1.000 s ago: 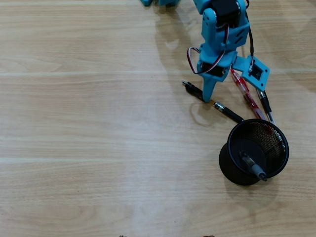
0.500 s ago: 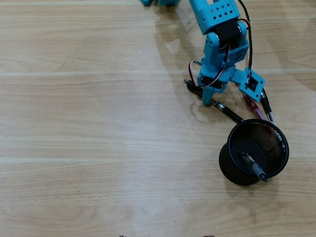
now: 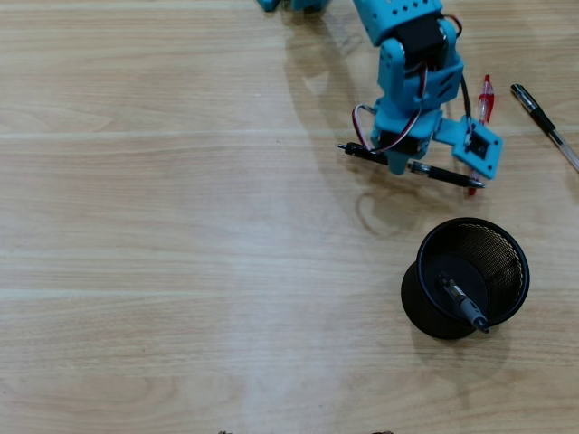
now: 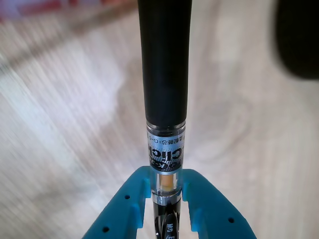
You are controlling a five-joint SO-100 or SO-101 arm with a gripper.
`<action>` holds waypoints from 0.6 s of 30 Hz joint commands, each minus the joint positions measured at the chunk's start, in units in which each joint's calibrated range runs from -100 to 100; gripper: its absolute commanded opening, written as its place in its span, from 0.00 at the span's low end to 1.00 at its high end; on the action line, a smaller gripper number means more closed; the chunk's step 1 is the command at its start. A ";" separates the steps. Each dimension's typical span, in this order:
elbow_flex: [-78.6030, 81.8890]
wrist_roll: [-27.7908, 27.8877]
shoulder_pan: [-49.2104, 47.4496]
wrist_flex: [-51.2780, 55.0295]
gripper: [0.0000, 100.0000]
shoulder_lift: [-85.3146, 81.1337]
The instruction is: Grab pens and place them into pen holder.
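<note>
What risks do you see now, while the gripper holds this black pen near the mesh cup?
1. The gripper pinches the held pen only near its middle, so it may tilt or slip.
2. The held pen lies crosswise in the overhead view; lowered like this, it might catch on the pen holder rim.
3. One pen already leans inside the holder and could block the new one.
</note>
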 commanded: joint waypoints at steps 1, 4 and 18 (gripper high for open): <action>-4.36 -1.00 0.26 -9.63 0.02 -17.81; -4.54 -10.51 3.41 -30.17 0.02 -23.31; 5.96 -29.64 7.12 -80.28 0.02 -2.26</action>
